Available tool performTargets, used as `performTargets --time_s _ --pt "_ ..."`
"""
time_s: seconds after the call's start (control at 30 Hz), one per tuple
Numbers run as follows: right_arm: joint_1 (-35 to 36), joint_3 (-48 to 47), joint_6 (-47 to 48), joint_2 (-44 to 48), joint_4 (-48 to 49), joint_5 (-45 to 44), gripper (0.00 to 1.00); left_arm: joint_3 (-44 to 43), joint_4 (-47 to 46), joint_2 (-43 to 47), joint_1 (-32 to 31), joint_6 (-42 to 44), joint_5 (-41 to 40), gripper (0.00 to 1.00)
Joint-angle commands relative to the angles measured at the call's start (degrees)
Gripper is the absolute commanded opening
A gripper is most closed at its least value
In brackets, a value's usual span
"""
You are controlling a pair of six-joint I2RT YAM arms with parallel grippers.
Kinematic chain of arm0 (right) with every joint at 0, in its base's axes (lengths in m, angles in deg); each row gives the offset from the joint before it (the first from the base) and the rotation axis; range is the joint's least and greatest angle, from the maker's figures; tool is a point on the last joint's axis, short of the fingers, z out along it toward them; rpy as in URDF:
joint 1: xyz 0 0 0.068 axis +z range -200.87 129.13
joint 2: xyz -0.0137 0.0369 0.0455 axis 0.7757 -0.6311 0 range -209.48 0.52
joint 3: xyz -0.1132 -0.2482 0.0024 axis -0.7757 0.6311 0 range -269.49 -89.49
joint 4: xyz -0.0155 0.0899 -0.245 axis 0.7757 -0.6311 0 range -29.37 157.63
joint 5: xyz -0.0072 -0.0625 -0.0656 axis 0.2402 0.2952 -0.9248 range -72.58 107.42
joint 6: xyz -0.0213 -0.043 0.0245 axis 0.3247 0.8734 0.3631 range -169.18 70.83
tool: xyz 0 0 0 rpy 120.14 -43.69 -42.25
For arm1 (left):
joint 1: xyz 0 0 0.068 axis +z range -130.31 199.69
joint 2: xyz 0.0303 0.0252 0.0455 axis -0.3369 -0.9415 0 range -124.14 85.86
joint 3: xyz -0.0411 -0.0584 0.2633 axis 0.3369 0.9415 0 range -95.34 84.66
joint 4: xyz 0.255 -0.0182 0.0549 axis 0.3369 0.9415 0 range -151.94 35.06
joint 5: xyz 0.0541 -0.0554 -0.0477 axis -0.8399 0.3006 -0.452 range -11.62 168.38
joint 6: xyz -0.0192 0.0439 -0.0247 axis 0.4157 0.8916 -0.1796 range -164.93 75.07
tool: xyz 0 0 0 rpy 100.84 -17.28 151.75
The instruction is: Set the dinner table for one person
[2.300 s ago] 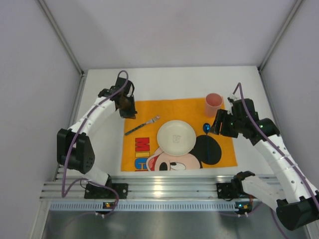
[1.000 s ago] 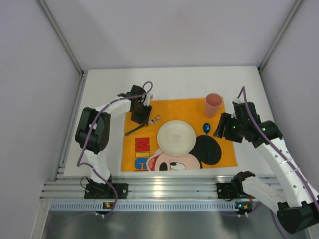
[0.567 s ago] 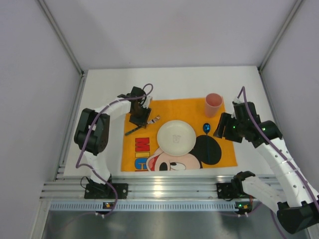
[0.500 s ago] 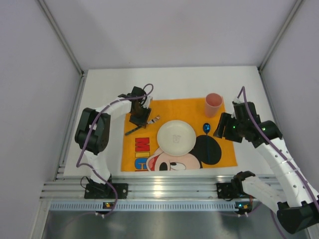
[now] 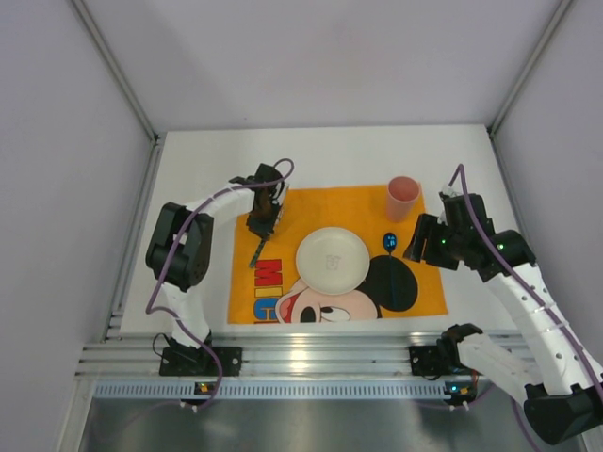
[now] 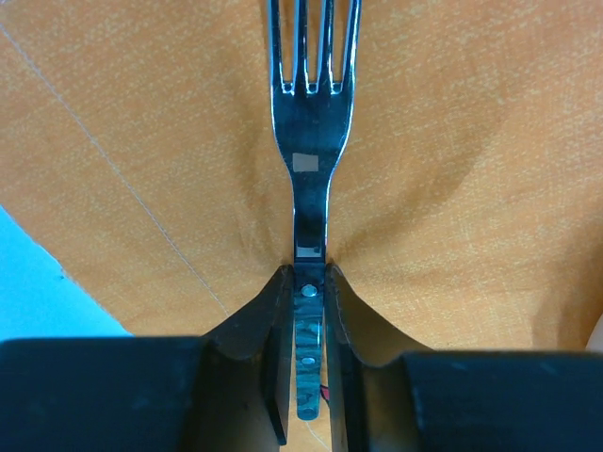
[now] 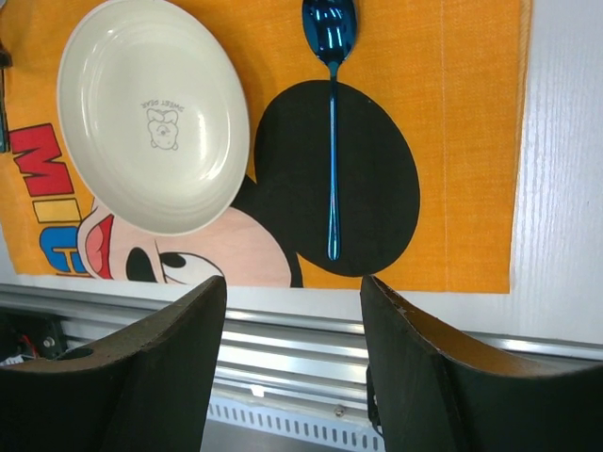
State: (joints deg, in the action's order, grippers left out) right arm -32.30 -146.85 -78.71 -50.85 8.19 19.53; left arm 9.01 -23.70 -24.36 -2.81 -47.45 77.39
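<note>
The left claw [image 6: 307, 282] nipped the fork [image 6: 311, 169] by its handle on the worktop [image 5: 330, 155] mat [image 6: 452, 141], at nine o'clock of the plate [image 5: 332, 261] where forks belong, while the right claw [image 7: 292, 282] gaped empty.

The left arm [image 5: 212, 200] and the right arm [image 5: 532, 301] are built alike: white tubular links are joined by black cylindrical joint housings. A purple cable [image 5: 283, 168] is looped at the left wrist, and a second purple cable [image 5: 459, 176] is run along the right arm. Just beside the silver rail [image 5: 311, 363], a black left base [image 5: 198, 360] and a black right base [image 5: 443, 358] are seen, with small lights below them. On the left gripper [image 6: 306, 275], slim black tapered fingers [image 6: 254, 325] are shown. On the right gripper [image 7: 292, 282], broad, curved black fingers [image 7: 141, 377] with lighter edges are shown.
</note>
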Motion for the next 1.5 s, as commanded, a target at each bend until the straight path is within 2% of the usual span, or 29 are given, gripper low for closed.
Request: performTargets --time_s 0.0,0.1,0.23,0.4,0.5,0.6,0.73,0.9,1.13,1.23,1.27,1.3,1.33,1.4,1.47 --pt "-0.7 0.3 1.1 1.0 1.8 0.8 0.60 -1.9 3.0 -0.6 0.3 -0.9 -6.6 0.12" --pt "-0.7 0.6 1.5 1.0 2.3 1.1 0.60 -4.1 4.5 0.6 0.3 -1.9 -9.5 0.06" --pt "-0.7 0.9 2.0 1.1 3.0 2.0 0.60 -7.9 8.4 2.7 0.4 -3.3 -13.2 0.05" --pt "-0.7 2.0 3.0 1.6 3.5 3.0 0.60 -10.1 11.2 5.8 0.4 -7.0 -12.8 0.03" --pt "-0.8 3.0 3.6 2.2 3.5 3.6 0.60 -9.2 12.0 8.6 0.3 -12.1 -9.5 0.00" --pt "-0.7 3.9 4.1 2.9 3.6 4.1 0.60 -1.1 9.6 14.5 0.1 -21.2 -5.4 0.00" --pt "-0.8 4.6 4.7 3.7 3.4 4.9 0.60 10.6 3.2 21.1 -0.5 -27.4 -2.1 0.00" --pt "-0.7 4.5 5.9 3.8 2.8 5.5 0.60 21.5 -2.0 26.8 -1.4 -29.6 -1.6 0.00" --pt "-0.6 4.6 6.0 4.5 2.5 5.8 0.60 28.6 -8.6 29.6 -2.2 -31.0 -1.1 0.00" --pt "-0.7 4.5 6.0 4.8 2.2 5.9 0.60 28.2 -9.8 29.6 -2.5 -30.3 -1.2 0.26" --pt "-0.6 4.6 6.0 4.9 2.2 6.0 0.60 28.0 -9.6 29.7 -2.6 -30.1 -1.2 0.47" --pt "-0.7 4.5 5.9 5.1 2.2 6.1 0.61 27.4 -9.4 30.1 -2.6 -30.1 -1.4 0.82" --pt "-0.7 4.5 5.8 5.3 2.3 6.2 0.62 27.1 -9.0 30.6 -2.7 -30.1 -1.5 0.98" --pt "-0.7 4.0 5.6 5.8 2.4 6.3 0.74 25.8 -7.5 32.6 -3.1 -30.3 -2.0 0.98" --pt "-0.7 3.3 5.7 6.7 2.6 6.2 0.80 24.8 -5.9 34.6 -3.2 -30.5 -3.0 0.98"
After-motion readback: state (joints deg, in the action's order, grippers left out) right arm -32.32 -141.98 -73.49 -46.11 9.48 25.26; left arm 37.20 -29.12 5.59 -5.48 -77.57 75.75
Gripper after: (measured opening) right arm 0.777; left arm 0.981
